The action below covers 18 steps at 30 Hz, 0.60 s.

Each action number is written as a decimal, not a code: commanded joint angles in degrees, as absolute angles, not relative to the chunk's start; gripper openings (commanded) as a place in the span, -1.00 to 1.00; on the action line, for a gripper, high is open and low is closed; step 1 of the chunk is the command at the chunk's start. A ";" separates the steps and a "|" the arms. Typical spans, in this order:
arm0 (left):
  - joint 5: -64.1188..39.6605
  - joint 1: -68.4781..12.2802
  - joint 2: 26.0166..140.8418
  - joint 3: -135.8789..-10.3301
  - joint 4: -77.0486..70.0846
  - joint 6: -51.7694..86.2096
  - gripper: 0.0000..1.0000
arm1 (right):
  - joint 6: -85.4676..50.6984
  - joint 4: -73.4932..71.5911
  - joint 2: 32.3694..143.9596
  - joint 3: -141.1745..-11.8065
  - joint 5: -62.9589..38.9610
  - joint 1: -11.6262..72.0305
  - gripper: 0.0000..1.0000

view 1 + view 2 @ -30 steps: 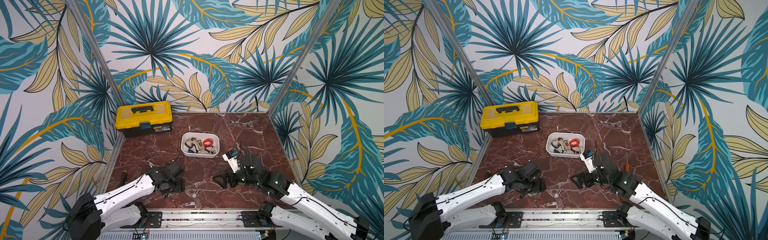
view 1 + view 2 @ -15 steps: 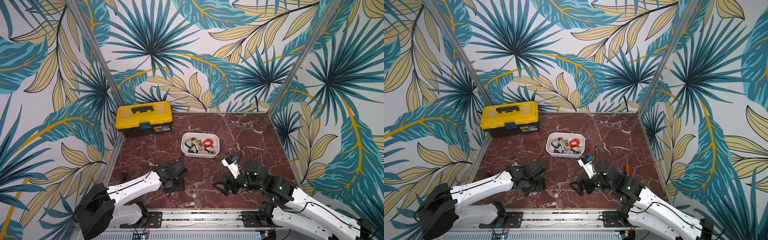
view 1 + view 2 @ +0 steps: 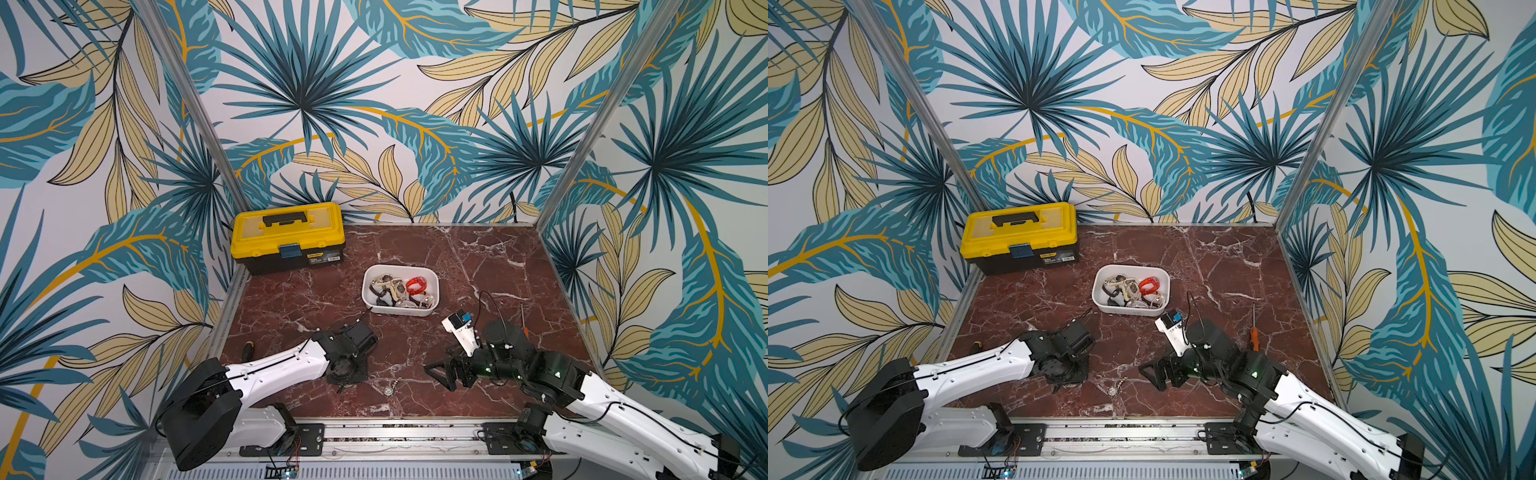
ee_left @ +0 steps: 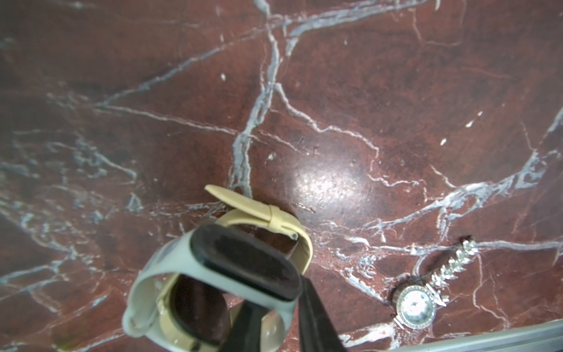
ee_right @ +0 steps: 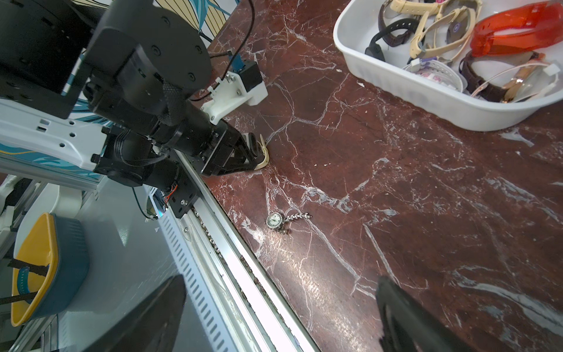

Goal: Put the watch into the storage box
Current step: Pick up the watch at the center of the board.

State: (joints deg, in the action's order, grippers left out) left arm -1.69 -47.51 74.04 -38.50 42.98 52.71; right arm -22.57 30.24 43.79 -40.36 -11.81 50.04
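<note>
The storage box (image 3: 399, 310) (image 3: 1129, 311) (image 5: 426, 94) is a white tub mid-table holding several watches and a red band. My left gripper (image 3: 345, 376) (image 3: 1065, 378) (image 4: 281, 304) points down at the marble near the front edge. Its jaws are shut on the grey band of a watch (image 4: 243, 259) with a black oblong face. A beige-strapped watch (image 4: 274, 213) (image 5: 264, 155) lies tangled against it. A small silver watch (image 3: 388, 390) (image 3: 1113, 390) (image 4: 416, 304) (image 5: 275, 220) with a chain strap lies loose between the arms. My right gripper (image 3: 442, 376) (image 3: 1156, 376) (image 5: 280, 320) hovers open and empty right of it.
A yellow-lidded black toolbox (image 3: 286, 237) (image 3: 1019, 237) stands at the back left. An orange-handled screwdriver (image 3: 524, 328) (image 3: 1253, 332) lies at the right, and a dark-handled tool (image 3: 248, 349) by the left wall. A metal rail (image 5: 237, 274) borders the front edge.
My left gripper's jaws have closed onto the grey-banded watch. The right arm has barely moved, its jaws still wide.
</note>
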 commanded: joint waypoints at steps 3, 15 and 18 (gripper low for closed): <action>-0.39 -47.20 72.61 -38.97 44.74 51.44 -0.76 | -21.55 29.75 45.67 -39.89 -10.73 50.36 0.99; 2.15 -47.21 66.51 -45.97 52.81 50.33 -0.89 | -21.34 28.84 46.84 -40.60 -11.11 50.36 0.99; 2.72 -47.24 65.84 -49.96 54.55 49.69 -0.92 | -21.36 28.98 47.11 -40.78 -10.99 50.36 0.99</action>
State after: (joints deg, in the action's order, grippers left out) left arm 1.13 -47.51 67.05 -45.50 51.81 50.85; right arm -22.20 29.85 46.87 -40.36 -11.60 50.04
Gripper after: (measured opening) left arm 0.076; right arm 0.995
